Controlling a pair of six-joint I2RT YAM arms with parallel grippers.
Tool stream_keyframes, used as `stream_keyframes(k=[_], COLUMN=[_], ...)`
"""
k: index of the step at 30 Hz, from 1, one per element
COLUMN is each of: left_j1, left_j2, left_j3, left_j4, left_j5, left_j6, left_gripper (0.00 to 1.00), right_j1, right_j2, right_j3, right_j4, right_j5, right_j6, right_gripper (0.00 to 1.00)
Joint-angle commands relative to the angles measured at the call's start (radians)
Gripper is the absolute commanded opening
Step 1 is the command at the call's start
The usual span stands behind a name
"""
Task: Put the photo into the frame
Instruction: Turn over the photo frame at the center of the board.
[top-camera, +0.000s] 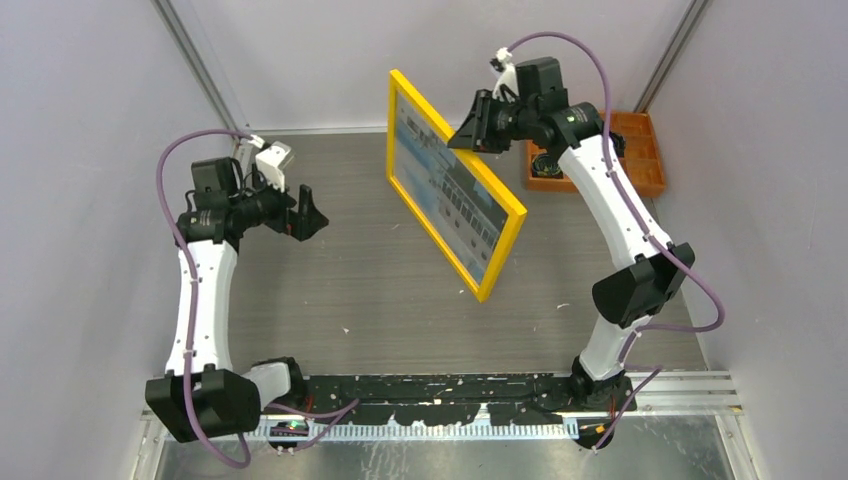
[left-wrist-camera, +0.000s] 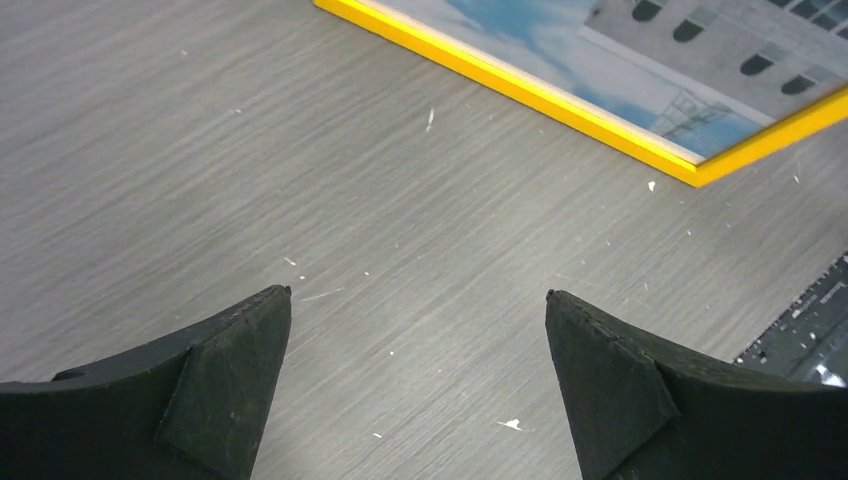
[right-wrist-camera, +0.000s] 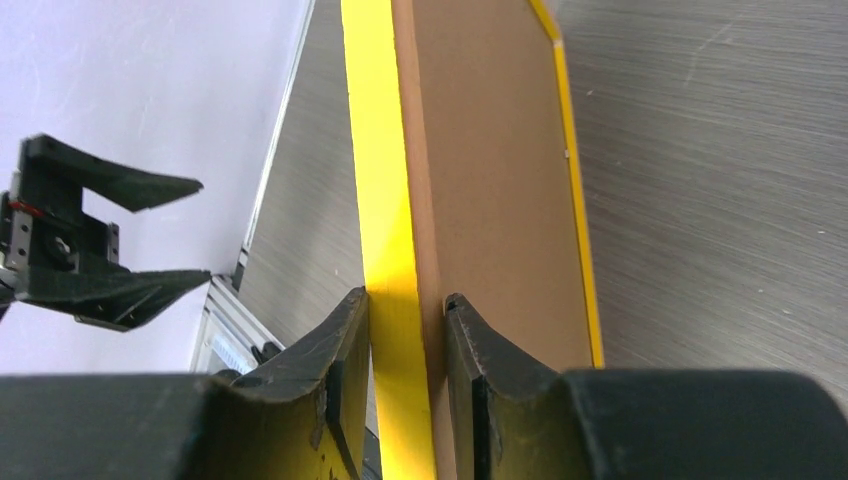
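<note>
Since the right gripper (right-wrist-camera: 405, 305) is already clamped on the frame (top-camera: 502, 252), pinching its yellow edge with 1 finger on the front side and 1 on the brown back, that arm pretty much owns whatever comes next. The frame is held up over the middle of the table (top-camera: 330, 280), tipped on edge rather than lying flat. From above, its long axis runs diagonally from far-left to near-right. The grip is on the upper long edge, about midway along it.

The photo (top-camera: 450, 195) looks to be sitting inside the frame already, with the sky and building showing. That picture side points toward the left arm, and the back points toward the right arm.

The left gripper (top-camera: 308, 212) hangs over bare table with its fingers spread wide, holding nothing. It's well apart from the frame, which lies off to its right.

I honestly can't tell if the frame's low corner touches the table. My guess is the next job is just lowering it flat, and the right arm is the obvious one for that.
</note>
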Motion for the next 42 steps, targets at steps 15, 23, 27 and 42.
stream_keyframes(k=[15,23,27,42], left_j1=[0.004,0.002,-0.001,-0.044], left_j2=[0.253,0.324,0.386,0.486], left_j3=[-0.108,-0.195,-0.226,-0.241], left_j4=[-0.073,0.048,0.107,0.165], left_j5=[0.056,-0.133,-0.231,-0.322], left_j6=[0.309,0.422,0.45,0.427], left_gripper=[1.0,1.0,1.0,1.0], right_j1=[-0.167,-0.166,-0.164,-0.154], right_j2=[-0.262,-0.285,-0.249,-0.037], right_j3=[-0.792,-1.101,-1.218,-1.377], right_j4=[0.616,1.029,1.225,1.556], right_j5=[-0.108,-0.129,-0.137,-0.148], right_j6=[0.309,0.526,0.626,0.68], right_gripper=[0.27,0.26,0.26,0.3])
